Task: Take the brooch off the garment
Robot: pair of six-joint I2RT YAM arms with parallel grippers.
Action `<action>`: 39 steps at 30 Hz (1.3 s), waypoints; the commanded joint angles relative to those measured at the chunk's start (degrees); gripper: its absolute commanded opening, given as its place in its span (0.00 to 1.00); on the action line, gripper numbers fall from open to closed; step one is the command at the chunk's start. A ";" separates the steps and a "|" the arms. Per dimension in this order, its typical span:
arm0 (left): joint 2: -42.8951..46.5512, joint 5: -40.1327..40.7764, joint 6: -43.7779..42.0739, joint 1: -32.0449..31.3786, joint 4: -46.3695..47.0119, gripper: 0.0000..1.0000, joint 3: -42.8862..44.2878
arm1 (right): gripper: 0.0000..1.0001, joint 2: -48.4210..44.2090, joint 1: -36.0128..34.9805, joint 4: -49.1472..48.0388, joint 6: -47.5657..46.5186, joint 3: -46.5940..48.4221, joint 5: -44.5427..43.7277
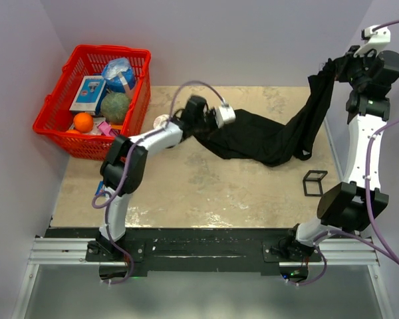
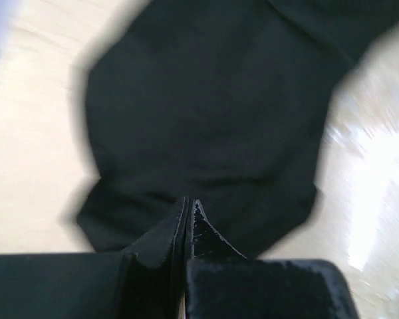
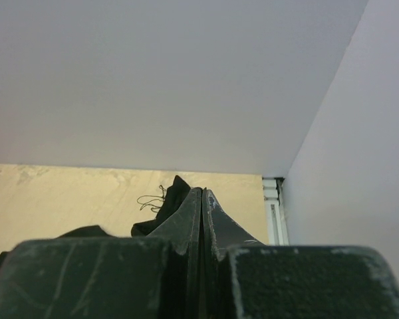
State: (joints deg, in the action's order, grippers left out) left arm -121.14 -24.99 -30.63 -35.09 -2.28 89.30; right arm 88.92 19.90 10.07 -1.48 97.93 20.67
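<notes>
The garment, a black T-shirt, stretches from the middle of the table up to the far right, where its end hangs from my raised right gripper. That gripper is shut on it, and a tuft of black cloth with loose threads sticks out beside the fingers. My left gripper is at the garment's left end. In the left wrist view it is shut over the black cloth, with nothing visible between the jaws. No brooch or white lettering shows in any view.
A red basket with an orange, a green ball and packets stands at the far left. A small pale round thing lies beside it by the left arm. A small black wire-frame cube sits at the right. Walls close in on three sides.
</notes>
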 commanded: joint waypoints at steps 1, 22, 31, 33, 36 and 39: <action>9.86 -4.62 14.01 8.19 3.61 0.00 13.78 | 0.00 -0.42 0.14 -2.15 -0.46 6.04 -0.01; -0.39 3.64 6.37 -4.11 0.00 0.57 2.81 | 0.00 0.63 0.23 0.57 2.17 5.17 2.36; -6.38 4.52 5.15 -5.43 1.41 0.55 2.02 | 0.00 2.39 0.14 0.57 3.41 4.81 2.54; -6.74 2.25 4.88 -5.08 0.88 0.52 1.58 | 0.00 2.39 0.14 0.74 3.23 4.64 2.45; -7.18 -0.39 5.05 -4.99 -1.39 0.48 1.49 | 0.00 2.22 0.14 0.83 2.71 4.38 1.92; -6.83 -2.94 8.12 -4.46 -3.95 0.48 3.42 | 0.00 2.22 0.14 0.92 2.62 4.29 1.75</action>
State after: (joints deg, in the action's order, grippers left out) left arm -128.01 -23.09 -24.99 -40.23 -4.32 90.26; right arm 92.31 19.90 12.91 0.71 100.90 22.22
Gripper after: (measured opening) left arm 0.479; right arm 0.008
